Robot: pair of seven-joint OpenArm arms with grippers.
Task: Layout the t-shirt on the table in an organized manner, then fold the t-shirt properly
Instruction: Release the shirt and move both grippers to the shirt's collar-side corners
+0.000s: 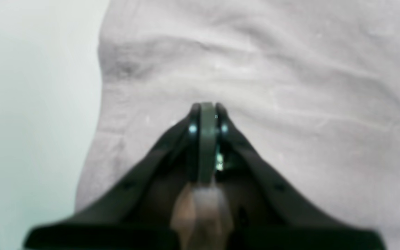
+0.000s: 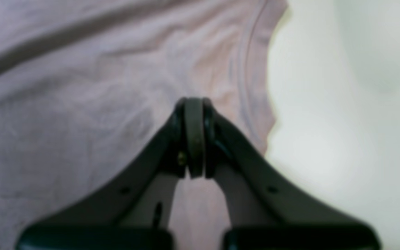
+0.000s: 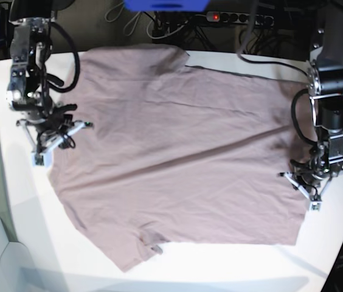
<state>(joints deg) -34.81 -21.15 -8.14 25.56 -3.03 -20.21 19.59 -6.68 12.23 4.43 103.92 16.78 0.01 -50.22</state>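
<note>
The big smooth white table [image 3: 342, 237] carries everything here, and the plain dusty mauve short-sleeved t-shirt [image 3: 177, 152] is spread over most of its middle, running from the far edge down toward the near edge, with a sleeve flopped out near the near-left corner. It's mostly flat but has long diagonal creases across the body, so I'd call the layout step nearly done, not finished.

The left gripper [image 3: 310, 193] sits at the shirt's edge by the table's right side with its jaws pressed together, right on the fabric (whether it's pinching cloth I can't tell, wrist views are blurry). The right gripper [image 3: 48, 143] is at the opposite shirt edge near the table's left side, also closed.

To do this well, I think both arms should pull gently outward and evenly, keeping the fabric low so the creases flatten without dragging the whole shirt sideways.
</note>
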